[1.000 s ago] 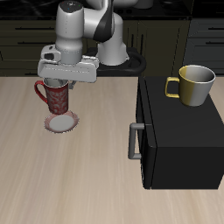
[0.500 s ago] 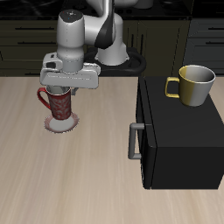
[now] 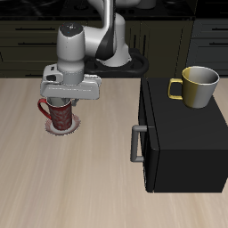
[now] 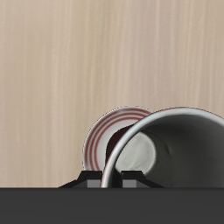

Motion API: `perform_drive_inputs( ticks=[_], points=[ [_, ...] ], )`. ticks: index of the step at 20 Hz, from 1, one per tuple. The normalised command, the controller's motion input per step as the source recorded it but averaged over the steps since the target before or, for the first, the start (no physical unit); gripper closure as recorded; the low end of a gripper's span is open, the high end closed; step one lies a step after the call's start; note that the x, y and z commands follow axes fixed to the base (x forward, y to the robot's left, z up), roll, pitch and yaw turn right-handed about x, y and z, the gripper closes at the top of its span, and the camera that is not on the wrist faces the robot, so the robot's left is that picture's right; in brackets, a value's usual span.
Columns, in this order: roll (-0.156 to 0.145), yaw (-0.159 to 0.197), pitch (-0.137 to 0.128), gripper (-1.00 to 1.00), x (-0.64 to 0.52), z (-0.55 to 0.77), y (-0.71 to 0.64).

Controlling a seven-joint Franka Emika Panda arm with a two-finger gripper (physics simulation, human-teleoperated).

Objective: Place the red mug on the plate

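On the pale wooden table (image 3: pixel 98 178) I'm at the set-down step, my gripper (image 3: pixel 69 92) clenched on the rim of the red mug (image 3: pixel 59 114), which hangs just above the plate (image 4: pixel 103 138) (contact I can't confirm), so next I'd lower gently, then release.

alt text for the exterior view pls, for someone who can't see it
A robot arm's end effector holds a dark red mug upright directly over a small white plate on a light wood table. Beside it, a black cabinet with a grey front handle carries a yellow mug on top.
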Motion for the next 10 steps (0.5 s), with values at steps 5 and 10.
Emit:
perform_drive_inputs(
  ticks=[5,10],
  points=[
    [0.003,0.009,0.043,1.00,-0.01,-0.19,0.02],
    [0.080,-0.045,0.101,-1.00,0.01,-0.12,0.04]
  ],
)
